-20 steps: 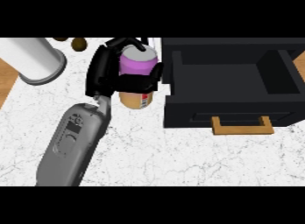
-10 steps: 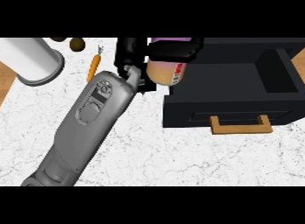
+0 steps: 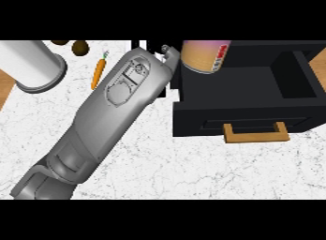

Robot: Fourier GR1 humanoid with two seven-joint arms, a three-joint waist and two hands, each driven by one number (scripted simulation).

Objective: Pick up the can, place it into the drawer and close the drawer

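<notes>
Can (image 3: 204, 56) – over open drawer (image 3: 300, 101) | carrot (image 3: 98, 73) – beside forearm

Grey left forearm (image 3: 110, 117) stretched diagonally (robot hand hidden)

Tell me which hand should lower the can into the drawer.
Left. The left arm stretches to the can, which hangs over the left side of the open drawer. The right hand is not in view.
</notes>
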